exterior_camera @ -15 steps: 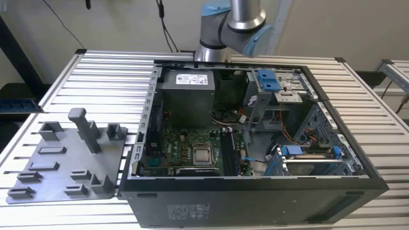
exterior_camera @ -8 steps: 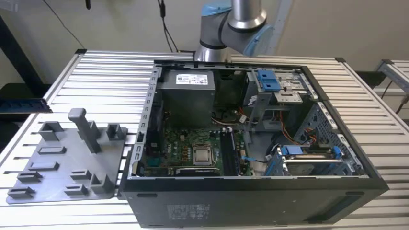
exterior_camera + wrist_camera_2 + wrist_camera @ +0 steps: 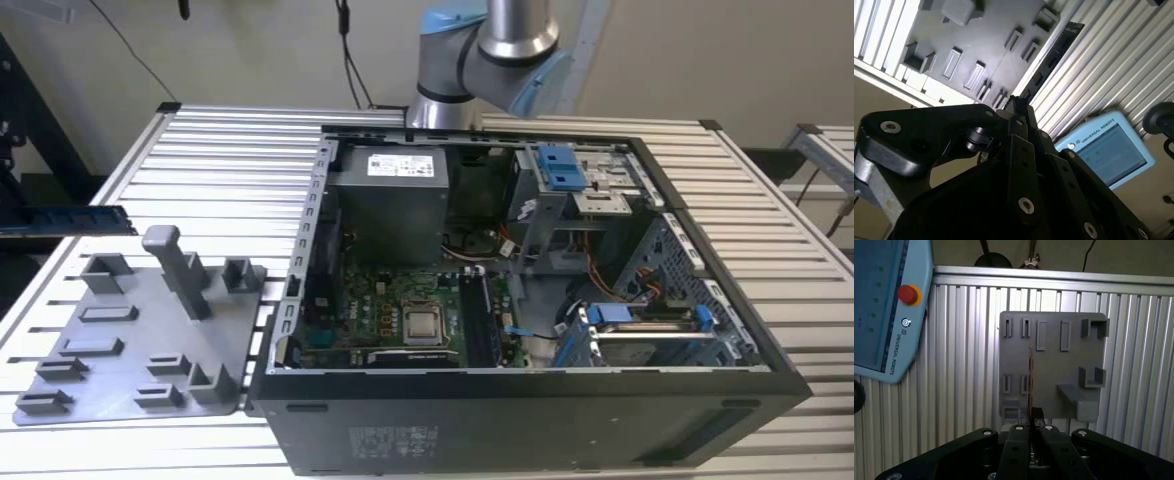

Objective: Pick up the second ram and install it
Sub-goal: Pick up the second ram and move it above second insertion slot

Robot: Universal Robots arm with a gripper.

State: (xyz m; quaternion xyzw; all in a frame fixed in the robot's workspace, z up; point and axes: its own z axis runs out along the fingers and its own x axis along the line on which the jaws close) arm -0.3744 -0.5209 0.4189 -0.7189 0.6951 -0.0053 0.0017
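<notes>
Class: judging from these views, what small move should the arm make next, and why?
Probably carry the second ram toward the open computer case: the end effector looks shut on it, and the stick is held apart from the grey holder tray, not yet inside the case.

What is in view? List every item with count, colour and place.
table: one, silver, slatted, under the rest.
computer case: one, black, open, on the table.
holder tray: one, grey, beside the case on the exterior view's left.
teach pendant: one, light blue, by the table in both wrist views.
second ram: one, dark, thin, held by the gripper.
arm: one, silver and blue, beyond the case.
gripper: one, black, shut on the second ram.
</notes>
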